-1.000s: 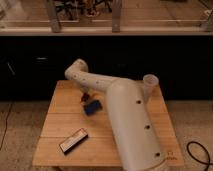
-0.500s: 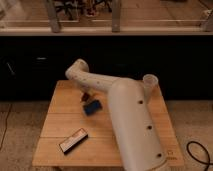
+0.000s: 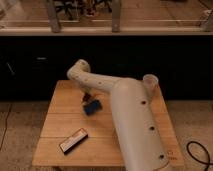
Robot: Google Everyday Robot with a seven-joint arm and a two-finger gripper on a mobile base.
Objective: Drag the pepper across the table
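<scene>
The light wooden table (image 3: 60, 117) has a plank top. My white arm reaches from the lower right across it to the far left part. My gripper (image 3: 87, 96) hangs below the arm's end, just above the blue block (image 3: 91, 107). A small dark red bit of the pepper (image 3: 85, 97) shows at the gripper, right behind the blue block; most of it is hidden by the arm and gripper.
A black-and-white flat bar (image 3: 73, 140) lies near the table's front left. A black cable (image 3: 200, 150) lies on the floor at the right. A dark cabinet front and a counter stand behind the table.
</scene>
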